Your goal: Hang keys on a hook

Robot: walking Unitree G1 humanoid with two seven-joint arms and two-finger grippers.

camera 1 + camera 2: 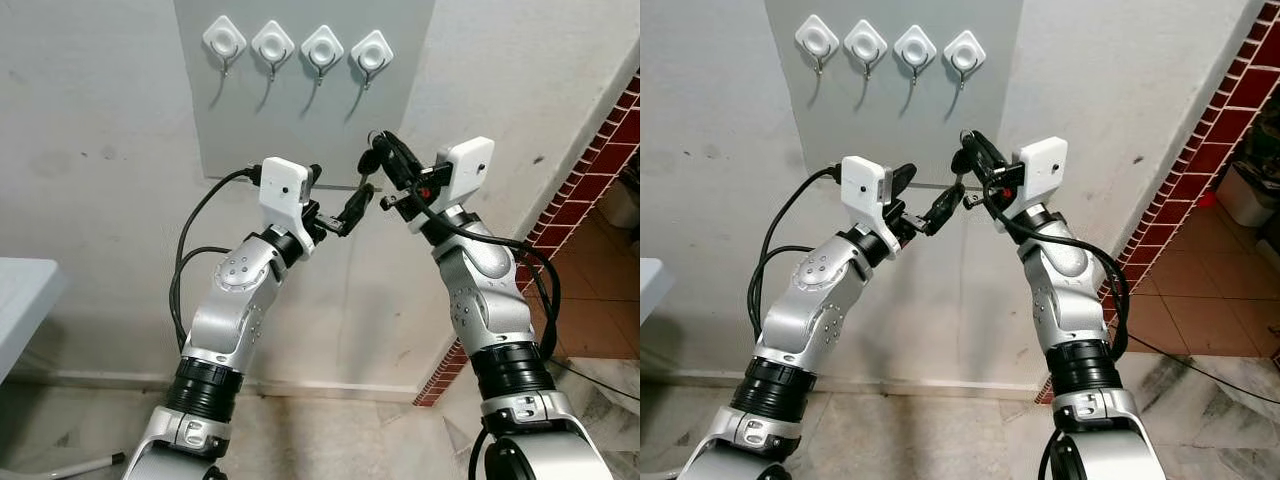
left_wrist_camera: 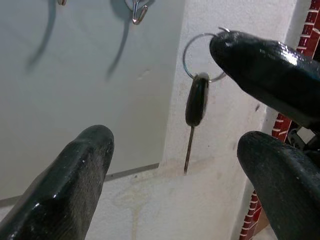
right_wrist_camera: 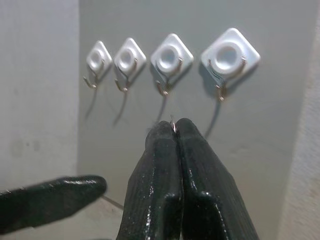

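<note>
Right hand (image 3: 173, 131) was pinched tight on the key ring (image 2: 202, 55), fingers pressed together with only a sliver of ring showing at their tips. The key (image 2: 195, 107) hung straight down from the ring, its dark head uppermost and thin blade pointing down, free of the wall. Left hand (image 1: 345, 212) sat just beside and slightly below the right hand, fingers (image 2: 75, 175) spread wide and holding nothing, the key seen between them but untouched. Both hands were raised in front of a grey panel (image 1: 300, 120) on the wall. Four white diamond-shaped hooks (image 3: 170, 60) ran in a row across the top of the panel, above the hands; all were bare. The nearest hook (image 3: 229, 57) lay straight above the pinched fingertips. Brick edging (image 1: 590, 160) showed on the right, a desk corner (image 1: 25, 300) at far left.
</note>
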